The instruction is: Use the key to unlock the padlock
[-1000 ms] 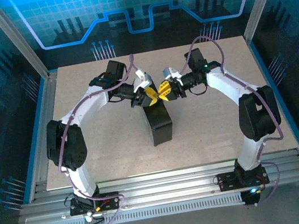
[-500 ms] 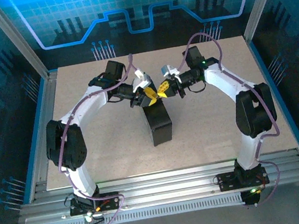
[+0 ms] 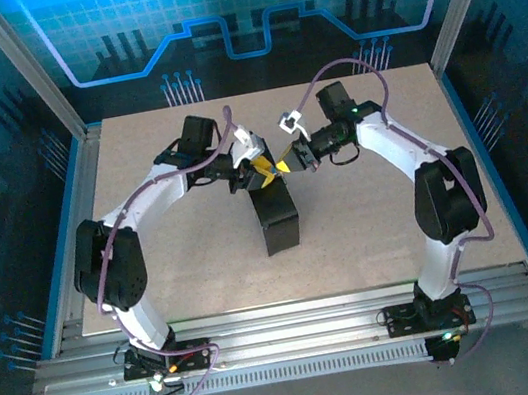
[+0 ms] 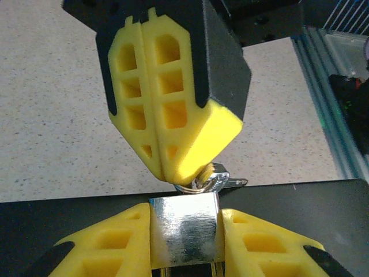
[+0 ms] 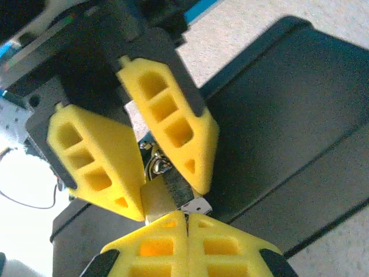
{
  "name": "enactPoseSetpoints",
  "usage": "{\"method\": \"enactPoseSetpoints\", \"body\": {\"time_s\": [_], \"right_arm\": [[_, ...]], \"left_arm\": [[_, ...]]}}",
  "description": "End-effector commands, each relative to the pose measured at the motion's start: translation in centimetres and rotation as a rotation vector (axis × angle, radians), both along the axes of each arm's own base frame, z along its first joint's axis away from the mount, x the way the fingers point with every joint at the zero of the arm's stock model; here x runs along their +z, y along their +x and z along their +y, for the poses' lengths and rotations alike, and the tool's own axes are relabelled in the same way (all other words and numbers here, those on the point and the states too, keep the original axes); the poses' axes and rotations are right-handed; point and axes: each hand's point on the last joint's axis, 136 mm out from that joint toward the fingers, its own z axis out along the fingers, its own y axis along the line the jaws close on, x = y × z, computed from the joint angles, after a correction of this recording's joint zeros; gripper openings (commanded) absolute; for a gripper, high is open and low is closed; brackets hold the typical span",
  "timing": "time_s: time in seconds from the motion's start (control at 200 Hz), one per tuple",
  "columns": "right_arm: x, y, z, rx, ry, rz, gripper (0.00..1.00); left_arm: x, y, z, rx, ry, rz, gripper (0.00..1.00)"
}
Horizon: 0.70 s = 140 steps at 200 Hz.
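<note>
The right hand [image 4: 164,167] has just closed fully, tips at the top of the small silver metal padlock [image 4: 184,231], which the left hand [image 3: 259,169] clamps by its body, partly open, above the dark rectangular box [image 3: 281,223]. I cannot tell whether the key is pinched; if so, turning comes next.

The padlock [image 4: 184,234], between the fingers [image 4: 109,254] of the left gripper [image 4: 184,229], is bright polished metal, smooth and mirror-like with faint smears. The fingers look like matt yellow plastic, slightly grainy. Just beyond their tips sits a small ring [image 4: 202,184] of glossy metal. Under them the box [image 4: 300,213] is dull black; the table [image 4: 52,115] is rough, speckled beige.
</note>
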Motion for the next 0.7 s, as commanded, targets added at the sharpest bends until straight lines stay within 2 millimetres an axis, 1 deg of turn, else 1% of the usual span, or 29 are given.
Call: {"method": "enactPoseSetpoints", "body": {"time_s": [0.0,0.08,0.225,0.31,0.41,0.485,0.595,0.695], "right_arm": [[-0.5,-0.8,0.3,-0.187,-0.071,0.241,0.0],[-0.1,-0.8,0.3,-0.25,-0.063,0.333,0.0],[0.9,-0.4,0.5,-0.33,-0.032,0.456,0.0],[0.6,-0.4,0.9,-0.354,-0.024,0.56,0.0],[0.2,-0.6,1.4,-0.37,-0.003,0.7,0.0],[0.4,-0.8,1.6,-0.384,0.017,0.78,0.0],[0.9,-1.3,1.6,-0.43,0.016,0.895,0.0],[0.5,-2.0,1.4,-0.473,-0.003,1.002,0.0]], "left_arm": [[3.0,2.0,0.0,0.069,-0.035,-0.181,0.0],[3.0,1.8,0.1,0.067,-0.035,-0.183,0.0],[2.3,0.7,-0.2,0.033,0.004,-0.153,0.0],[1.7,0.2,-0.4,0.021,0.047,-0.162,0.0],[1.2,0.3,-0.2,0.037,0.071,-0.173,0.0],[0.9,0.5,-0.1,0.055,0.083,-0.187,0.0],[0.6,0.8,0.0,0.075,0.099,-0.206,0.0],[0.5,1.0,0.0,0.084,0.107,-0.217,0.0]]}}
